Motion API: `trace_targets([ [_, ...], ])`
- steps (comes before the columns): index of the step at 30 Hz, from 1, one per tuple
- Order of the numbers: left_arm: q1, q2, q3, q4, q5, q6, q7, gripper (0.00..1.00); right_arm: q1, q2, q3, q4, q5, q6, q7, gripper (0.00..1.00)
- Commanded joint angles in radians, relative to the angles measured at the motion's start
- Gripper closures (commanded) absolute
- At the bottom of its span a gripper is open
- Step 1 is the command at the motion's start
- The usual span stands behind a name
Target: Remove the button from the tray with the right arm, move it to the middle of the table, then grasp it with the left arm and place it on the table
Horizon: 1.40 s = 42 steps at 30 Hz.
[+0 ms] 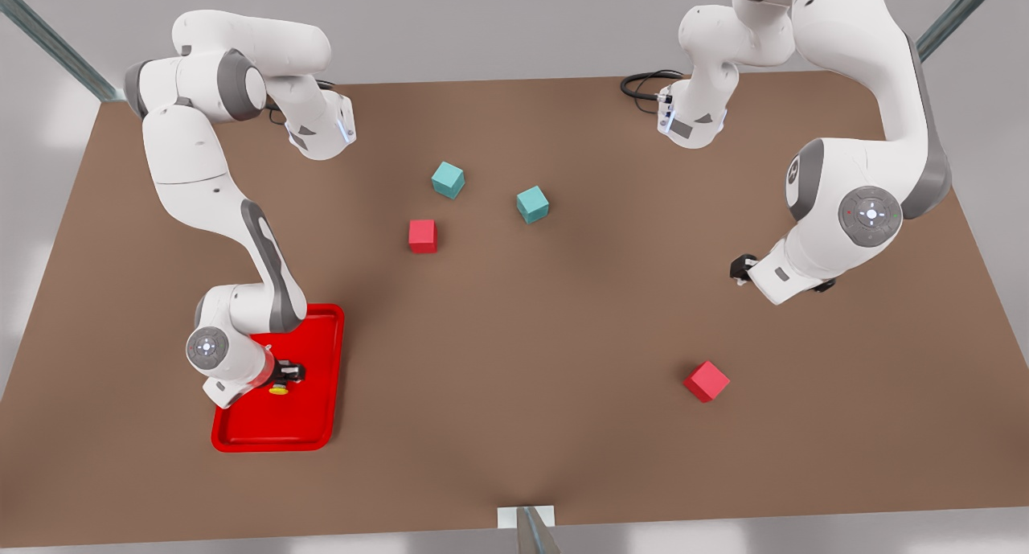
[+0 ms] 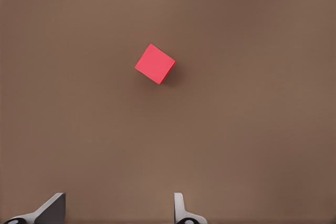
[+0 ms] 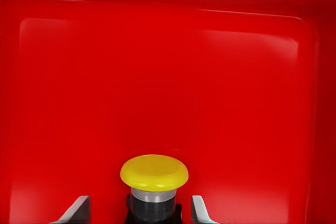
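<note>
Button [image 1: 279, 390] sat in the tray [image 1: 317, 425], between the right gripper's [image 1: 283, 375] spread jaws; two red cubes, two teal cubes. Left wrist view: left gripper [image 2: 118, 211] waited, jaws spread, one red cube [image 2: 155, 64] ahead. Right wrist view: fingers [image 3: 79, 208] flanked the button [image 3: 154, 173], apart. Grasp step; closing seemed next.

The right gripper [image 1: 283, 379] hung low on its bent arm, fingers [image 3: 79, 209] parted with a gap on each side. The left gripper [image 1: 741, 268] waited raised, fingers [image 2: 50, 211] spread wide.
</note>
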Motion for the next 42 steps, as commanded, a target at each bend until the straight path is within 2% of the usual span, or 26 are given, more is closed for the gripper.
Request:
trace_targets([
  [1,0.0,-0.001,0.0,0.001,0.001,0.002,0.0,0.0,0.001,-0.001,0.0,0.0,0.001,0.003,-0.004,0.31],
  [4,0.0,-0.001,0.0,0.001,0.001,0.002,0.0,0.0,-0.001,0.001,0.0,0.002,0.003,0.003,-0.004,0.33],
  [5,0.0,-0.001,0.0,0.001,0.001,0.002,0.0,0.0,-0.001,0.004,0.0,0.008,0.001,0.003,-0.006,0.46],
  [6,0.0,-0.001,0.0,0.001,0.001,0.002,0.0,0.0,-0.001,0.004,0.0,0.008,0.001,0.003,-0.007,0.52],
  [9,0.0,-0.001,0.0,0.0,0.001,0.002,0.0,0.0,0.001,0.004,0.0,0.01,0.0,0.0,-0.021,0.58],
  [15,0.0,-0.001,0.0,0.001,0.0,0.002,0.0,0.0,0.018,-0.01,0.011,0.099,0.003,-0.105,-0.02,0.58],
  [18,0.0,-0.001,0.0,0.001,0.0,0.002,0.0,0.0,0.041,-0.01,0.071,0.149,0.003,-0.172,0.046,0.58],
  [25,0.011,0.022,0.008,0.001,-0.005,0.046,-0.001,0.0,0.253,-0.012,0.094,0.312,0.003,-0.372,0.329,0.58],
  [29,0.009,0.022,0.008,0.0,-0.005,0.043,-0.001,0.0,0.384,-0.012,0.103,0.35,0.072,-0.376,0.506,0.58],
  [32,0.009,0.022,0.008,0.0,-0.003,0.043,0.0,0.0,0.501,-0.01,0.104,0.355,0.098,-0.37,0.761,0.58],
  [37,0.011,0.027,0.008,0.0,-0.003,0.043,0.002,0.0,0.582,-0.01,0.104,0.358,0.096,-0.369,0.77,0.57],
  [42,0.011,0.027,0.008,0.0,-0.002,0.043,0.002,0.0,0.668,-0.004,0.103,0.358,0.118,-0.359,0.964,0.57],
])
